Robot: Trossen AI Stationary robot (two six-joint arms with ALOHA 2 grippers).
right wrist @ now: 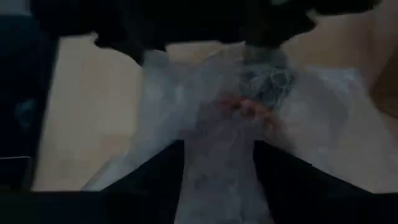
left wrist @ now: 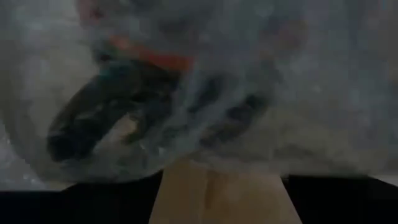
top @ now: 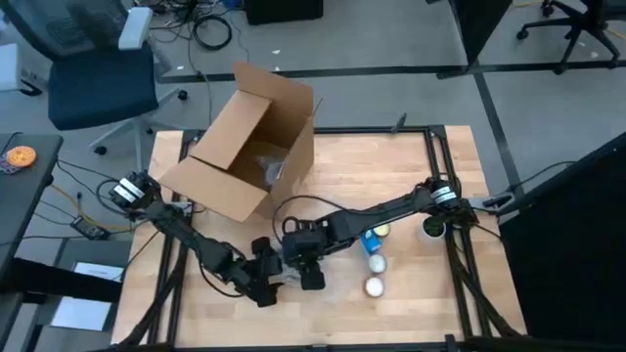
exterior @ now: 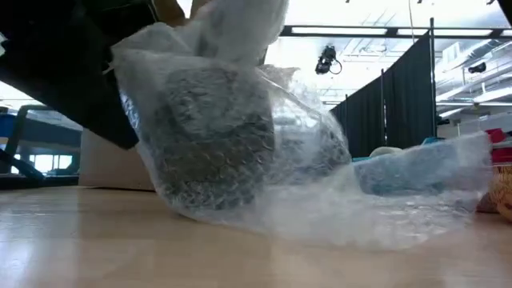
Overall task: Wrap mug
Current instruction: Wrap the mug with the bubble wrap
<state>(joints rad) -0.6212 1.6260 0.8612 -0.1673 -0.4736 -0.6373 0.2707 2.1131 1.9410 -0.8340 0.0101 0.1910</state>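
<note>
Down near the front middle of the wooden table (top: 391, 176) the two arms have met over a bundle of bubble wrap (exterior: 264, 184). Inside it sits the mug (exterior: 212, 140), a dark shape seen through the plastic; it seems to lie on its side, though which way its mouth points I cannot tell. A loose tail of wrap trails off flat along the table to the right in the low view.

The left pincer (top: 266, 284) is just beside the right pincer (top: 305, 264), both at the bundle. Whether either one is apart or clamped on the wrap I cannot tell.

Farther back on the left stands an open cardboard box (top: 245, 147). To the right lie a blue packet (top: 372, 240) and two pale round things (top: 375, 275).
</note>
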